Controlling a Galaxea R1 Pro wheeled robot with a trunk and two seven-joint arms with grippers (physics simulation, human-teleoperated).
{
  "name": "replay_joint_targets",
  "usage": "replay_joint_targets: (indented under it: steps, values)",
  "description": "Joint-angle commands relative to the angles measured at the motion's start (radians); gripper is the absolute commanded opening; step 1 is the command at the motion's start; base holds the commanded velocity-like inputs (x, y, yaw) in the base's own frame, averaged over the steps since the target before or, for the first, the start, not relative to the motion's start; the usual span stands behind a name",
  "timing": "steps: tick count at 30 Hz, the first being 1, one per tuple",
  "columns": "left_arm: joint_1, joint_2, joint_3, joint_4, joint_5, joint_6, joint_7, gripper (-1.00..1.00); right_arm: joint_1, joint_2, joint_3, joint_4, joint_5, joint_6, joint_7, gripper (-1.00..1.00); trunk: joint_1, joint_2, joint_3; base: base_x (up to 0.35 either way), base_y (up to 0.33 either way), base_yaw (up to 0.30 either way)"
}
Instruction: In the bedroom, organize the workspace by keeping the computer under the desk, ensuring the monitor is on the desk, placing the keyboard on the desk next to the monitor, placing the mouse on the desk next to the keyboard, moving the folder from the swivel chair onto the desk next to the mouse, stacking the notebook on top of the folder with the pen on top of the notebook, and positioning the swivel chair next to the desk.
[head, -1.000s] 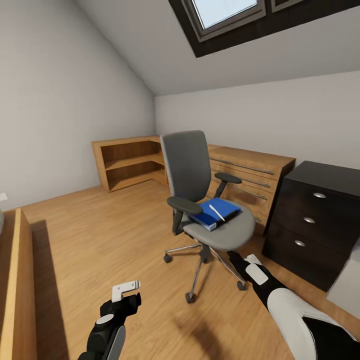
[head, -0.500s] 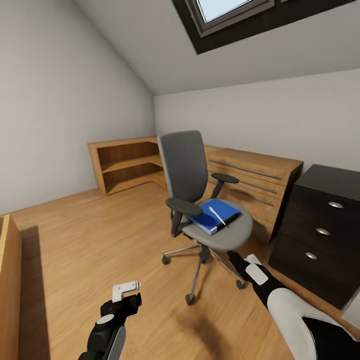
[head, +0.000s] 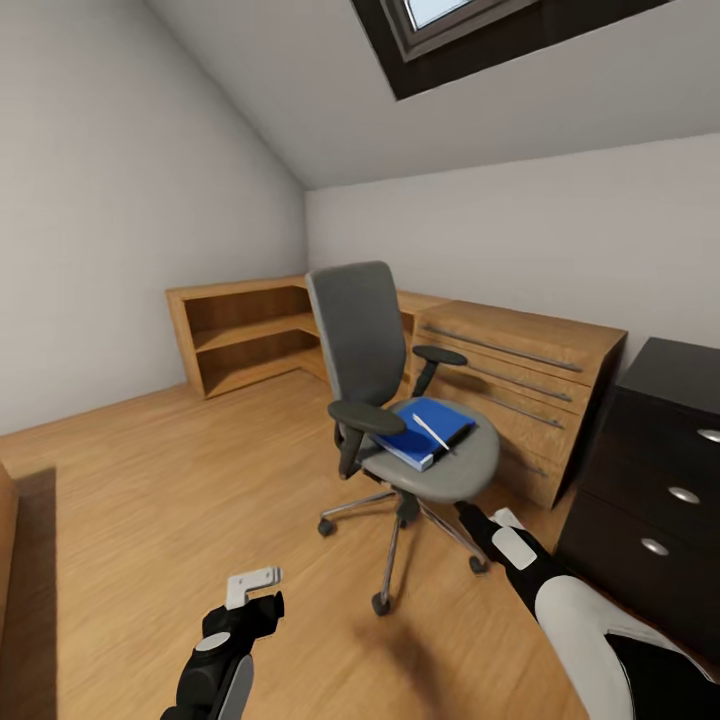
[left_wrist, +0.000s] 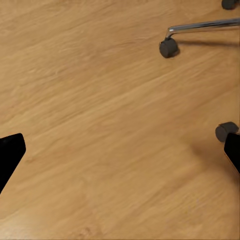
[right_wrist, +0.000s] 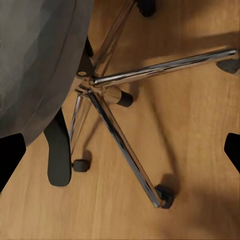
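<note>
Over on the left of the head view there's an oak corner shelf unit (head: 240, 335) against the sloped grey wall, with the plank floor (head: 150, 480) open in front of it. Low down, the left gripper (head: 252, 588) hangs above bare floor; in its wrist view the two dark fingertips (left_wrist: 10, 155) sit at opposite edges, so it's spread wide with nothing in it. Mid-room stands the swivel chair (head: 365, 335), and the blue folder (head: 425, 430) lies flat on its seat with the white pen (head: 432, 433) across it. Behind the chair is an oak dresser (head: 520, 385). The right gripper (head: 478, 517) hovers near the chair's chrome base (right_wrist: 115, 115), fingers spread apart, holding nothing. Far right is a chest of drawers (head: 670, 470), black with silver knobs.
</note>
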Motion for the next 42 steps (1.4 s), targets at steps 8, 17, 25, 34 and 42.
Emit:
replay_joint_targets:
  steps: [8,17,25,34,42]
  values:
    - [-0.001,0.000,-0.001,-0.001,0.010,0.002,0.009,1.00,0.000,0.000,0.002,-0.003,-0.012,0.005,-0.002,1.00,0.000,0.000,-0.001,0.320,0.000,0.000]
    - [-0.001,0.000,-0.001,0.001,0.011,0.005,0.010,1.00,0.000,0.000,0.002,-0.003,-0.012,0.005,-0.002,1.00,0.000,0.000,-0.001,0.085,0.000,0.000]
    - [-0.001,0.000,-0.001,0.001,0.011,0.006,0.010,1.00,0.000,0.000,0.002,-0.002,-0.012,0.005,0.000,1.00,0.000,0.000,-0.001,0.002,0.000,0.168]
    - [-0.001,-0.001,-0.002,0.023,0.011,0.006,0.008,1.00,0.000,0.001,0.002,-0.001,-0.014,0.005,0.003,1.00,0.000,0.000,-0.001,0.000,0.000,0.179]
    - [-0.001,-0.001,-0.003,0.027,0.011,0.007,0.006,1.00,0.000,0.001,0.002,0.000,-0.014,0.005,0.003,1.00,0.000,0.000,-0.001,-0.093,0.000,0.010]
